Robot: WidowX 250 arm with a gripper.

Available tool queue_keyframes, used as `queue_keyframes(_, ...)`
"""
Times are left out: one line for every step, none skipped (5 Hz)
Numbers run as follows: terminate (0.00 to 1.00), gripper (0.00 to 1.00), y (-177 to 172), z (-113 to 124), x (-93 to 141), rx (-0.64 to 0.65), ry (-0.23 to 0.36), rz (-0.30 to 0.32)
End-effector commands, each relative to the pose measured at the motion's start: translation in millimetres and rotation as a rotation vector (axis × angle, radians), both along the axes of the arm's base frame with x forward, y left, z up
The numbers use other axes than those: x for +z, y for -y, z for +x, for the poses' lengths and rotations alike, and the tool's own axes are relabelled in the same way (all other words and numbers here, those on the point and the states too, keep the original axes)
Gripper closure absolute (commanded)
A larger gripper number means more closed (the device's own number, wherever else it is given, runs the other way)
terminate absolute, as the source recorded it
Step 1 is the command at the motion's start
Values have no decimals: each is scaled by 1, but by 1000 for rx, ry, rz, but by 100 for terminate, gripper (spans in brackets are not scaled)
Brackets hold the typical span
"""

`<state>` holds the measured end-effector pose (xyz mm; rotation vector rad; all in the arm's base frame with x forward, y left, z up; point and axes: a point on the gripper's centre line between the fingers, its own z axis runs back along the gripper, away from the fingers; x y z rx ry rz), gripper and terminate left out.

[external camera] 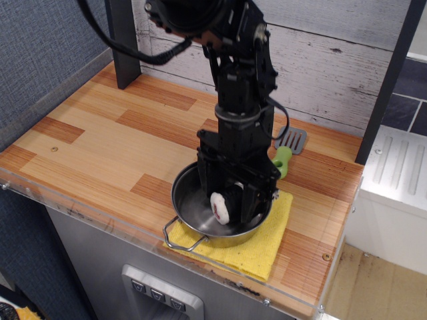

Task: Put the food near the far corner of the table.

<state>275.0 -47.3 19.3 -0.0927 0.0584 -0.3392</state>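
Observation.image: the hand (230, 205) is lowered into the steel pan (193, 203), its fingers set on either side of the food (220, 205); whether the food is actually clamped cannot be told. The food is seen inside the pan, toward its right half. The pan is rested on a yellow cloth (270, 237) at the tabletop's (93, 137) front edge. A green-handled spatula (287, 150) is seen just behind the pan.
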Motion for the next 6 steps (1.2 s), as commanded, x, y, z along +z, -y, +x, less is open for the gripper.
queue_keyframes(0,100,-15,11,45,-2,100,-18)
queue_keyframes(0,100,-45,31,94,85,262,-60)
queue_keyframes(0,100,-95,55,128,218,329,-33)
queue_keyframes(0,100,-146,71,102,321,263,16)
queue_keyframes(0,100,-183,79,72,304,200,55)
queue_keyframes(0,100,-176,78,41,272,153,61)
